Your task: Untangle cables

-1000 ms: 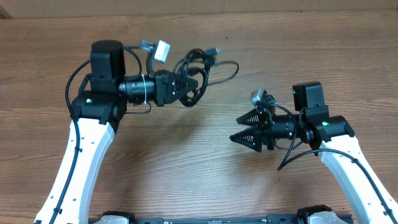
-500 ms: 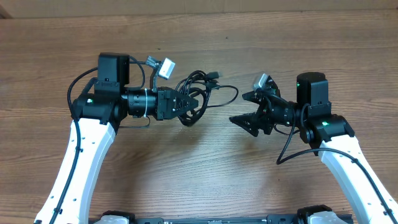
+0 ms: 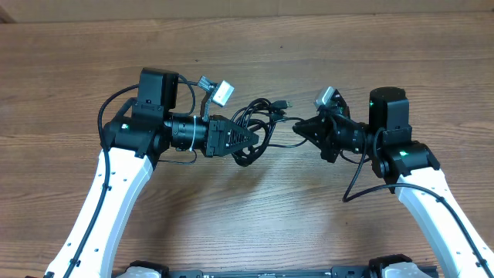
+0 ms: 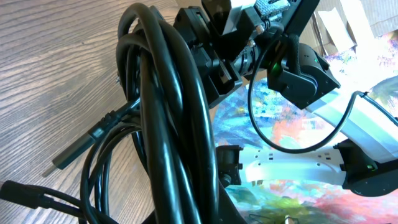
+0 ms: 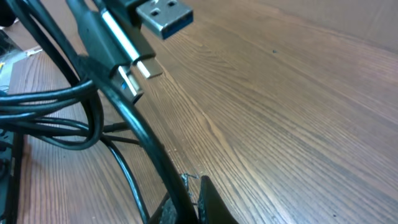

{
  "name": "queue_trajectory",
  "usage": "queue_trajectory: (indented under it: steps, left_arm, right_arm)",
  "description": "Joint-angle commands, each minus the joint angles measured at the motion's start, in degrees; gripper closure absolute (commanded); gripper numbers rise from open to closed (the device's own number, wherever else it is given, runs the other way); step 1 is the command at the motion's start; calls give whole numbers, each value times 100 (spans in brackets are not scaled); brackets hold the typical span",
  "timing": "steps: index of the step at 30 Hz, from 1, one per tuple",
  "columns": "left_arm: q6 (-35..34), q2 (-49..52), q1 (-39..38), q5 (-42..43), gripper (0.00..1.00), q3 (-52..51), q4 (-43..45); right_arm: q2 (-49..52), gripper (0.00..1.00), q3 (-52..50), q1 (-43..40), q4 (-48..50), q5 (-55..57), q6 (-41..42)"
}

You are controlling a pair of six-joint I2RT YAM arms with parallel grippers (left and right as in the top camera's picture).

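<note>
The bunched black cables (image 3: 261,123) sit between the two arms over the wooden desk (image 3: 231,224). Their loops are clenched in the left gripper (image 3: 248,139) and spread just past its tip. The bunch's long axis runs front to back, slightly tilted, and the right gripper (image 3: 302,130) is clenched on one strand (image 5: 144,140) leading out of the loops. Close up, the cords are glossy and overlapping. In the right wrist view, a blue-tongued USB plug (image 5: 163,14) and a smaller silver plug (image 5: 134,74) point rightward.
</note>
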Motion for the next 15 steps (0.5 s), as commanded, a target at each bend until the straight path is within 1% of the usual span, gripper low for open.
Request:
queue_trajectory:
  steps: [1, 4, 7, 9, 11, 15]
  left_arm:
    - [151, -17, 0, 9, 96, 87, 48]
    - [146, -17, 0, -621, 96, 87, 39]
    - [-48, -17, 0, -1279, 96, 87, 44]
    - [-273, -17, 2, -1661, 96, 87, 42]
    - [-487, -17, 2, -2026, 96, 87, 46]
    - [-708, -17, 2, -2551, 96, 87, 48]
  right_arm:
    - [-9, 96, 70, 0, -74, 66, 647]
    - [-9, 96, 70, 0, -280, 492, 1742]
    - [-9, 96, 70, 0, -702, 1681, 3246]
    - [-9, 96, 70, 0, -1025, 2389, 3851]
    - [-9, 96, 70, 0, -1318, 2970, 4273]
    - [-9, 96, 70, 0, -1453, 3169, 4533]
